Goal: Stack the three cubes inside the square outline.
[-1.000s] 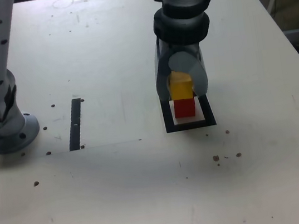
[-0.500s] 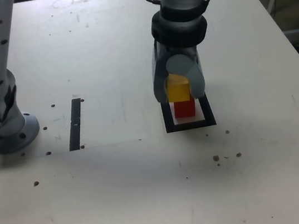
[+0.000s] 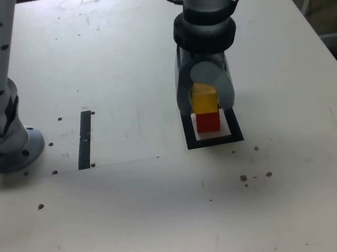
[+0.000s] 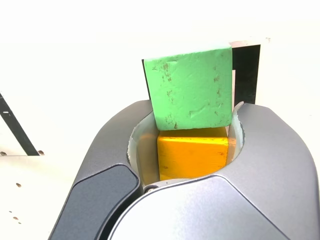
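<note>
The table was cut off by every edge but the top of the exterior view. At its 9 o'clock stood the arm's base, upper part out of frame. The gripper hung at 2 o'clock, closed on the yellow cube, which sat on the red cube inside the outline, partly hidden. The green cube showed only in the wrist view, beyond the yellow one; whether they touched was unclear.
</note>
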You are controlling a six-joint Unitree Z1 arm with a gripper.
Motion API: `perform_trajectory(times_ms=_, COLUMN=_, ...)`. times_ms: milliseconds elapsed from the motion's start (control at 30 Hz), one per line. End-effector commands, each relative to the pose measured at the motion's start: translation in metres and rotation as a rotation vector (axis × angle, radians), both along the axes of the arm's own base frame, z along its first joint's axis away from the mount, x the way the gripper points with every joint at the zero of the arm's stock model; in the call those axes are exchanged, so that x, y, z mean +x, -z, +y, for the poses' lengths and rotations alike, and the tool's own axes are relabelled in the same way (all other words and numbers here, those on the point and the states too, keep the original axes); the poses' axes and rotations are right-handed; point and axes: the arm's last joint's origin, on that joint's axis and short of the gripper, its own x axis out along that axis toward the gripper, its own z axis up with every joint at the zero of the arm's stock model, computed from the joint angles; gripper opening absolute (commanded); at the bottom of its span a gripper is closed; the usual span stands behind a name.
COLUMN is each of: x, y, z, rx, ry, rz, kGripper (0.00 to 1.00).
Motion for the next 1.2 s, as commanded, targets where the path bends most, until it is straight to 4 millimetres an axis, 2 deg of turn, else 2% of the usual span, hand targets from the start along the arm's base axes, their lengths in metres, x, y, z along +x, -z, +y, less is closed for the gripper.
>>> perform_trajectory(times_ms=0, x=0.001, y=0.002, z=-0.001, rx=0.003, ry=0.004, rz=0.002, kGripper=0.46)
perform_trajectory(times_ms=133, x=0.001, y=0.002, z=-0.001, rx=0.001, ry=0.003, rz=0.003, kGripper=0.54)
perform_trajectory(times_ms=367, x=-0.001, y=0.002, z=-0.001, rx=-0.006, ry=0.001, rz=0.012, kGripper=0.88)
perform_trajectory(times_ms=467, x=-0.003, y=0.002, z=-0.002, rx=-0.008, ry=0.002, rz=0.014, kGripper=0.97)
perform_trajectory(times_ms=733, x=-0.01, y=-0.013, z=-0.005, rx=-0.004, ry=0.014, rz=0.009, kGripper=0.99)
perform_trajectory(times_ms=867, x=-0.018, y=-0.031, z=0.0, rx=0.006, ry=0.006, rz=0.01, kGripper=0.99)
perform_trajectory(times_ms=1033, x=-0.031, y=-0.059, z=0.022, rx=0.022, ry=-0.065, rz=0.012, kGripper=0.99)
perform_trajectory(times_ms=1167, x=-0.041, y=-0.062, z=0.044, rx=0.031, ry=-0.183, rz=0.051, kGripper=0.99)
